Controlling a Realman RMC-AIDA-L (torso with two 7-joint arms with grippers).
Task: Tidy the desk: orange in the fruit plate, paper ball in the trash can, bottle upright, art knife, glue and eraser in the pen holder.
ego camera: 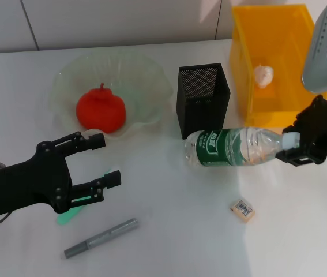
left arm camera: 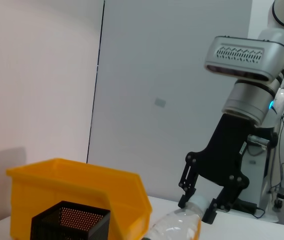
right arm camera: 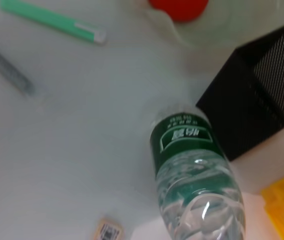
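Note:
The bottle (ego camera: 229, 148) is tilted in front of the pen holder (ego camera: 203, 99). My right gripper (ego camera: 288, 146) is shut on its capped neck, which the left wrist view shows raised (left arm camera: 178, 227). The orange (ego camera: 100, 111) sits in the fruit plate (ego camera: 149, 75). The paper ball (ego camera: 263, 75) lies in the yellow trash can (ego camera: 245, 69). The eraser (ego camera: 242, 209) lies on the table near the front. My left gripper (ego camera: 106, 158) is open and empty, above a green stick-shaped item (ego camera: 70, 215). A grey pen-shaped item (ego camera: 101, 237) lies beside it.
The pen holder stands between the fruit plate and the trash can, with the bottle's base close to its front. The right wrist view shows the bottle (right arm camera: 192, 165), pen holder (right arm camera: 262, 95), green item (right arm camera: 51, 21) and eraser (right arm camera: 109, 231). A wall runs behind the table.

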